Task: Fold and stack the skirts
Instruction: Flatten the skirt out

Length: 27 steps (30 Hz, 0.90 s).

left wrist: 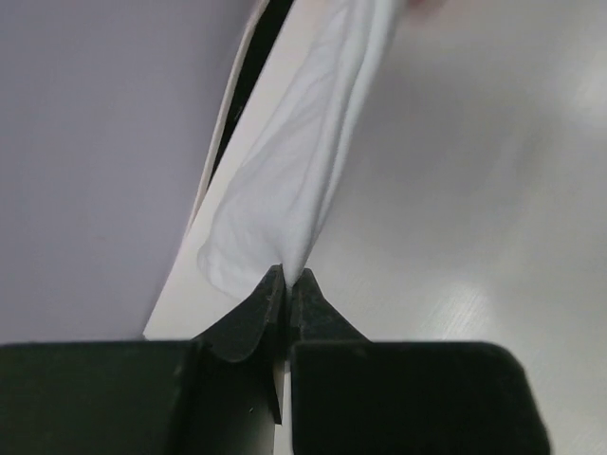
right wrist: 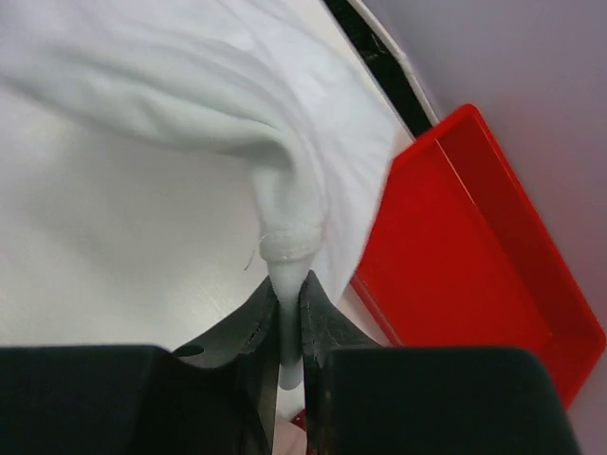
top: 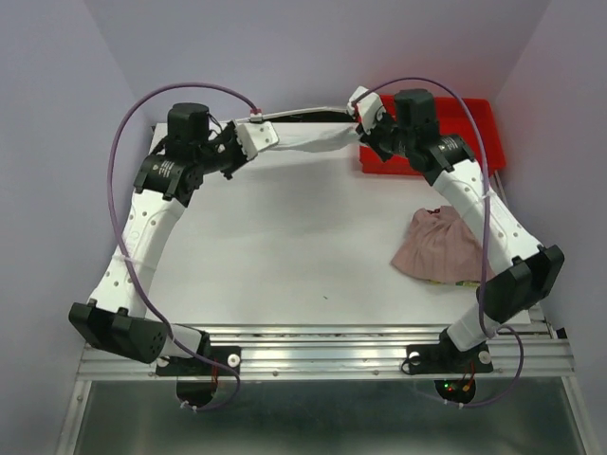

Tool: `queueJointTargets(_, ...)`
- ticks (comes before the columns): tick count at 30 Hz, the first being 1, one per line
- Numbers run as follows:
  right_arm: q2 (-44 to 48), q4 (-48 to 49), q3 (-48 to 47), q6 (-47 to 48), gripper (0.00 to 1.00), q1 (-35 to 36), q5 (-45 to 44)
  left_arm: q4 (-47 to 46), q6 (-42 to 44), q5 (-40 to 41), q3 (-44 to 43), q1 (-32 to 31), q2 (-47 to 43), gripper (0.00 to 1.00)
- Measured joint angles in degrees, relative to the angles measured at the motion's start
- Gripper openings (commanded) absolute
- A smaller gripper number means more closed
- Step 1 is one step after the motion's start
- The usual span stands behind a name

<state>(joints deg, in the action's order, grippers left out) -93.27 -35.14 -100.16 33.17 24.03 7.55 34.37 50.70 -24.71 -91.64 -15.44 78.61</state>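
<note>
Both hands are up at the far edge of the desk (top: 285, 246), and you have the pale skirt (top: 308, 139) strung between them. Your left hand (top: 268, 138) has its fingers pressed together on one end of the cloth. From the left wrist camera, the white fabric runs straight out of the closed tips and away along the desk's far edge. Your right hand (top: 358, 121) pinches the other end. Its wrist camera shows a bunched tongue of cloth squeezed between the two black fingers (right wrist: 251, 322), with the rest of the garment billowing above them.

Between the two grips the skirt forms a narrow, slightly sagging band, gathered rather than spread flat. You cannot tell from above whether its lower edge touches the desk.

Your pink skirt (top: 438, 245) lies by itself on the right side of the desk, close to the right arm and well apart from the pale one. It is rumpled, with its pleats fanning out toward the near edge. The red tray (top: 479, 123) sits in the far right corner, just beside your right hand, and the part of its inside that the wrist camera shows holds no cloth.
</note>
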Motion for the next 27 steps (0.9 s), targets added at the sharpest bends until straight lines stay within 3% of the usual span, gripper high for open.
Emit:
queueJointTargets(5,3.96,-2.6,2.08,-0.02,0.01,8.63,1.09,6.62,-2.32,-9.53,1.33,-9.05,-0.61,0.0)
queueJointTargets(8,4.42,-3.45,4.04,0.68,0.01,13.18,0.02,10.64,-3.8,-12.81,2.01,-9.77,0.46,0.0)
queueJointTargets(11,4.42,-3.04,5.44,2.27,0.01,11.41,-4.2,11.32,-6.32,-14.69,1.53,-2.21,0.74,0.0)
queueJointTargets(14,3.78,-1.68,5.42,2.99,0.01,3.91,-6.1,8.98,-10.27,-12.66,-1.09,11.54,2.1,0.0)
queueJointTargets(16,2.89,0.37,4.96,2.95,0.01,-0.44,-4.83,6.19,-11.78,-13.05,-1.99,16.7,3.1,0.0)
queueJointTargets(27,1.81,0.74,0.9,3.02,0.01,-0.83,0.13,3.82,-11.67,-12.31,0.24,15.47,-0.13,0.0)
